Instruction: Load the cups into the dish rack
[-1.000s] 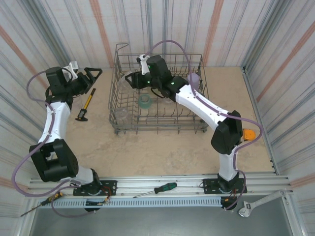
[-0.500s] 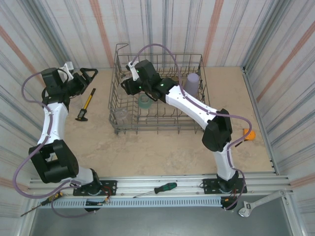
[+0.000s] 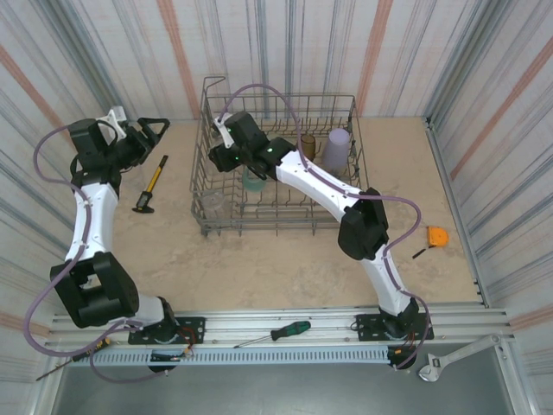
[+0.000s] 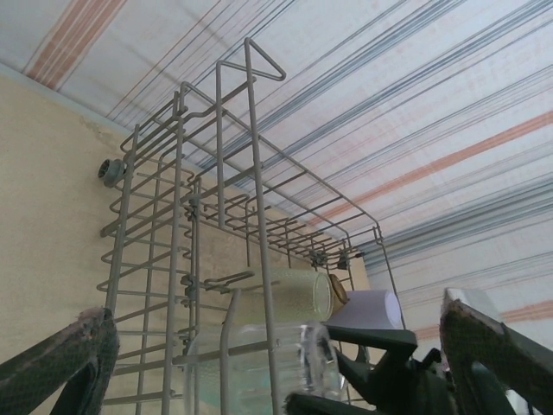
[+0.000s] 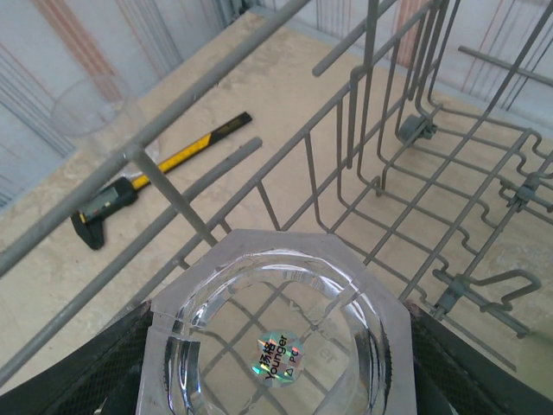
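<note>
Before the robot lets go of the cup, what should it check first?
1. Grip: ok, the right gripper is shut on the clear cup.
2. Place: ok, the cup hangs over the rack, with wires around it.
3. Spot below free: ok, the clear cup shows bare rack wires below it.
4. Gap to the teal cup: cannot tell from above.
5. Other arm away: ok, the left gripper is open, outside the rack.

The left arm stands at the frame's left, its left gripper [image 3: 164,132] spread wide. The right arm reaches to upper centre, the right gripper [image 3: 222,156] clamping a clear cup [image 5: 276,328].
</note>
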`<control>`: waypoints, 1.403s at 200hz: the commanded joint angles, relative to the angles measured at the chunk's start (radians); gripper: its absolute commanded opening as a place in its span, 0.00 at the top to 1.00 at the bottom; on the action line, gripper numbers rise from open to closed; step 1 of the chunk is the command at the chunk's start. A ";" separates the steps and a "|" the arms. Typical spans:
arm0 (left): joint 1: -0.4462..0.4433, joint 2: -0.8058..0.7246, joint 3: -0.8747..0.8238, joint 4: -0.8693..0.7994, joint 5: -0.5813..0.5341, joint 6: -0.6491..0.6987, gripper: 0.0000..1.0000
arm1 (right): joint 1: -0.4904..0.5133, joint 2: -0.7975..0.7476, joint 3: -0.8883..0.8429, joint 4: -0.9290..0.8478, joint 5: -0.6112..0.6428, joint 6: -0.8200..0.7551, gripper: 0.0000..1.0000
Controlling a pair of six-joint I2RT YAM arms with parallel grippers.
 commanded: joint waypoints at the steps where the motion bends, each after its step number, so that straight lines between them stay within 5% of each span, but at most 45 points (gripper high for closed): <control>1: 0.015 -0.034 -0.011 0.029 0.005 -0.021 0.01 | 0.016 0.022 0.047 -0.008 0.032 -0.041 0.86; 207: 0.040 -0.015 -0.013 0.063 0.043 -0.068 0.01 | 0.036 0.150 0.100 -0.041 0.034 -0.029 0.80; 245: 0.058 -0.011 -0.024 0.084 0.045 -0.086 0.01 | 0.041 0.176 0.153 -0.083 0.030 -0.026 0.55; 280: 0.058 -0.006 -0.032 0.101 0.055 -0.103 0.01 | 0.046 0.184 0.165 -0.092 0.035 -0.029 0.44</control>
